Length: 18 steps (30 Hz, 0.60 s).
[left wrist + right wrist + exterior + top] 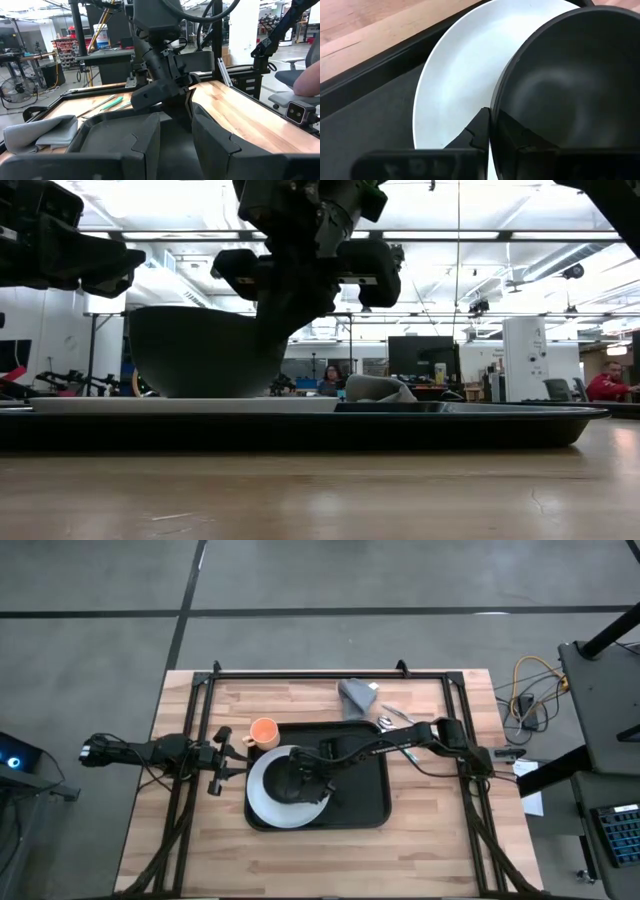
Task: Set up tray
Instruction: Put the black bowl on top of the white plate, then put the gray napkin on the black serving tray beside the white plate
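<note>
While the right gripper pinches the black bowl's rim over the white plate, the tray, black, low-rimmed, round-cornered, lies mid-table; left gripper, at 9 o'clock, gapes narrowly.

Landmark = tray, lying mid-worktop. Plate lies in tray's left part, its edge over tray's left rim. Bowl sits on plate, toward plate's right side. Right claw is over tray, at bowl's right rim, fingers pinched on the rim w/ one inside & one outside. Cup stands on tray, at its far-left corner. Folded cloth lies on worktop behind tray, toward its right half. Utensils lie near tray's far-right corner, right of cloth. Left claw is left of tray, near cup, pointing at tray, fingers apart.
</note>
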Tool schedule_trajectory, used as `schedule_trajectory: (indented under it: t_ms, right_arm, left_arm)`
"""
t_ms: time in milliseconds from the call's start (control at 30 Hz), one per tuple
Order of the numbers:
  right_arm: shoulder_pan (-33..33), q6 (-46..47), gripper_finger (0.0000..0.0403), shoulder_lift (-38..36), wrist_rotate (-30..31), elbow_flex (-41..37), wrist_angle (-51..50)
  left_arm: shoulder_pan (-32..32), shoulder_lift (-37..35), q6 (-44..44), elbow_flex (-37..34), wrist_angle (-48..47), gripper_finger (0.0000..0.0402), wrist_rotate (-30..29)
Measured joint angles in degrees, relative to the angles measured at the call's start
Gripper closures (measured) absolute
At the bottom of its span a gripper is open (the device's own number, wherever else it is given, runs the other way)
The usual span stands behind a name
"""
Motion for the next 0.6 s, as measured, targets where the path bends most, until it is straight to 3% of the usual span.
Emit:
schedule_trajectory:
  t_ms: [600]
  right_arm:
    - [-0.07, 1.92, 0.0302, 0.00, 0.00, -0.11, 1.48]
  left_arm:
    - [0.00, 0.00, 0.00, -0.02, 0.00, 0.0305, 0.00]
